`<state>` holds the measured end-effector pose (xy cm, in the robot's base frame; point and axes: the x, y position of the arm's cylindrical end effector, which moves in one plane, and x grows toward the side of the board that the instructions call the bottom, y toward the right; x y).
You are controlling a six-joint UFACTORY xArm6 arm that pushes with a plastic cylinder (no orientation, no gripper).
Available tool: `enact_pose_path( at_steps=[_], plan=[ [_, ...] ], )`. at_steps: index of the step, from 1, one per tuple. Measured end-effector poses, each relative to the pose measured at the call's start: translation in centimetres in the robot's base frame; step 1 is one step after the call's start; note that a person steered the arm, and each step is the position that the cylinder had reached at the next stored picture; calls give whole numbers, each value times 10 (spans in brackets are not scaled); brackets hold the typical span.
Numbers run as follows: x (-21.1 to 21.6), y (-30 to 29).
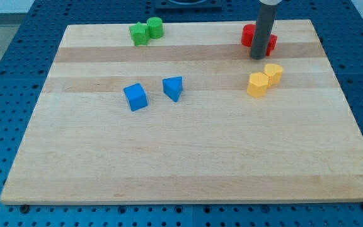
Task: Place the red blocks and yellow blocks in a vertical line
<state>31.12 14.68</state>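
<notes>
On the left part of the light wooden board (188, 157), at the far edge, two green blocks (145, 31) sit touching each other; one looks round, the other has an irregular shape. Nearer and a little to the right lie a blue cube (135, 97) and a blue wedge-shaped block (173, 88), just beside each other but apart. None of these belong to my task, so I leave them where they are.

On the right part are the task's things. The red blocks (249, 36) stand at the far edge, and my dark rod hides part of them, so I cannot tell all their shapes. My tip (257, 57) rests on the board at their near side, touching or almost touching them. I have no fingers to spread or pinch; I can only push.

Just nearer than the tip, two yellow blocks (264, 79) touch each other, slightly diagonal. I judge that red and yellow already make a rough column, which needs straightening.

There are no containers here.
</notes>
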Motion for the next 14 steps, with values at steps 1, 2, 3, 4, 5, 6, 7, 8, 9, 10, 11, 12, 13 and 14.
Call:
enact_pose_path(
  at_steps=[1, 2, 3, 4, 5, 6, 7, 8, 9, 10, 11, 12, 13, 14],
  plan=[
    [2, 9],
    [5, 50],
    [5, 60],
    [-8, 85],
    [-25, 38],
    [-29, 7],
    [-29, -19],
    [-15, -27],
    [-2, -65],
    [-25, -197],
    [-54, -225],
    [-102, -163],
    [-98, -116],
    [-74, -75]
  ],
)
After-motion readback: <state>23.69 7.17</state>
